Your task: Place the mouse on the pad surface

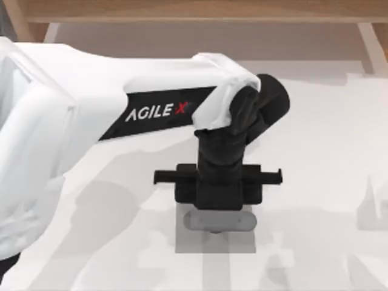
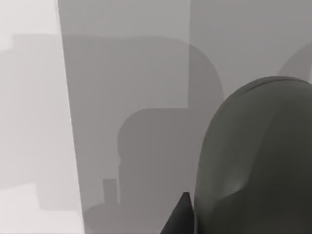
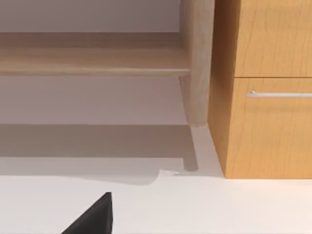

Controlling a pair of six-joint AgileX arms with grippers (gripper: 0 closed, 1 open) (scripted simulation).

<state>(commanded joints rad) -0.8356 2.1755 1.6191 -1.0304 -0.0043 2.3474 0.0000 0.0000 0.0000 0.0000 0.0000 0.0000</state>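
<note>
Over the pad (image 1: 242,241) near the table's middle, the left gripper (image 1: 219,225) hung with the mouse (image 2: 258,161) clamped between its fingers, a smooth, rounded, probably light and slippery shell best pinched across its flanks, while the right arm sat parked.

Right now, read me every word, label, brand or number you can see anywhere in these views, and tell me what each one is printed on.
"AGILE X": white letters, the X reddish, on the black panel of the left arm in the top view.
No other text is readable: the pad, the table and the wooden cabinet in the right wrist view carry none.
</note>
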